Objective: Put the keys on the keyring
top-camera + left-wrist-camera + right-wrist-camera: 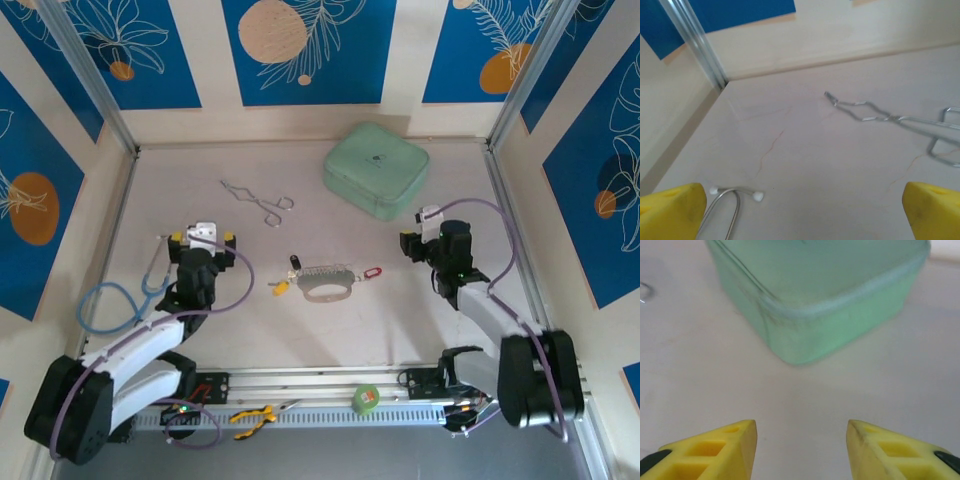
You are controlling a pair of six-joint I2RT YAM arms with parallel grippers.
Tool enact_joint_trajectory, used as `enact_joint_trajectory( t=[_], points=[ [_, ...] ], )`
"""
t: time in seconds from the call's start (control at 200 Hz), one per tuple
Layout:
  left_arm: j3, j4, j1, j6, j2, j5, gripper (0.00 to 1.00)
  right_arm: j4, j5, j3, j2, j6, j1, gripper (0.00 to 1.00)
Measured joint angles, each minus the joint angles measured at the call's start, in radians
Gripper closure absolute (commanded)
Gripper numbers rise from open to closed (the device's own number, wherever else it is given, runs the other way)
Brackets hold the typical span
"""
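Note:
The keyring [325, 284], a pale loop fringed with tiny silver keys, lies flat at the table's middle. Three tagged keys lie right against it: black tag [295, 262] at its upper left, yellow tag [281, 288] at its left, red tag [371, 271] at its right. My left gripper [203, 234] sits well left of them, open, its yellow fingers [670, 210] wide apart over bare table. To the right of the ring, my right gripper [425, 222] is also open, nothing between its yellow fingertips [715, 450]; it faces the green case [820, 295].
Silver forceps [258, 200] [890, 119] lie at the back left of centre. The mint-green case [376, 168] sits at the back right. A blue stethoscope [120, 300] curls at the left, its earpiece [757, 196] under my left gripper. Green tape roll [366, 398] and yellow pliers [255, 415] rest on the front rail.

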Motion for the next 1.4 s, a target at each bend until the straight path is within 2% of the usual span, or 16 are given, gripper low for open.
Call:
enact_joint_trajectory(
  t=[0.08,0.195,0.32,0.46,0.56,0.66,0.83,1.085,1.26,1.345,1.36,1.365,1.375,1.385,1.4],
  points=[
    [-0.035,0.077,0.022,0.020,0.066,0.002,0.00,0.120,0.004,-0.052,0.113,0.019,-0.009,0.52],
    [-0.062,0.188,0.068,0.021,0.161,0.028,0.01,0.251,-0.026,-0.070,0.193,0.033,-0.028,0.56],
    [-0.067,0.338,0.121,0.024,0.285,0.080,0.01,0.492,-0.056,-0.078,0.315,0.053,-0.059,0.56],
    [-0.067,0.490,0.140,0.063,0.415,0.154,0.01,0.521,-0.082,-0.076,0.346,0.066,-0.076,0.56],
    [-0.064,0.645,0.166,0.074,0.578,0.203,0.01,0.520,-0.102,-0.050,0.347,0.078,-0.087,0.52],
    [-0.055,0.612,0.185,0.072,0.600,0.235,0.00,0.505,-0.104,-0.022,0.348,0.097,-0.103,0.48],
    [0.035,0.571,0.212,0.056,0.591,0.237,0.00,0.490,-0.106,-0.008,0.348,0.119,-0.114,0.47],
    [0.041,0.544,0.215,0.042,0.586,0.241,0.00,0.473,-0.107,-0.008,0.348,0.122,-0.114,0.46],
    [0.077,0.463,0.264,0.019,0.586,0.314,0.00,0.472,-0.106,-0.008,0.348,0.125,-0.114,0.43],
    [0.085,0.447,0.282,0.011,0.585,0.336,0.00,0.471,-0.107,-0.008,0.348,0.129,-0.114,0.35],
    [0.085,0.446,0.283,0.011,0.584,0.339,0.00,0.471,-0.107,-0.008,0.348,0.126,-0.114,0.24],
    [0.085,0.445,0.283,0.011,0.584,0.340,0.00,0.471,-0.107,-0.008,0.348,0.126,-0.114,0.13],
    [0.085,0.443,0.283,0.011,0.584,0.341,0.00,0.471,-0.107,-0.008,0.348,0.133,-0.114,0.03],
    [0.085,0.441,0.283,0.010,0.583,0.343,0.00,0.470,-0.107,-0.008,0.348,0.129,-0.114,0.00],
    [0.085,0.439,0.283,0.009,0.583,0.346,0.00,0.471,-0.107,-0.008,0.348,0.129,-0.114,0.01]
  ],
)
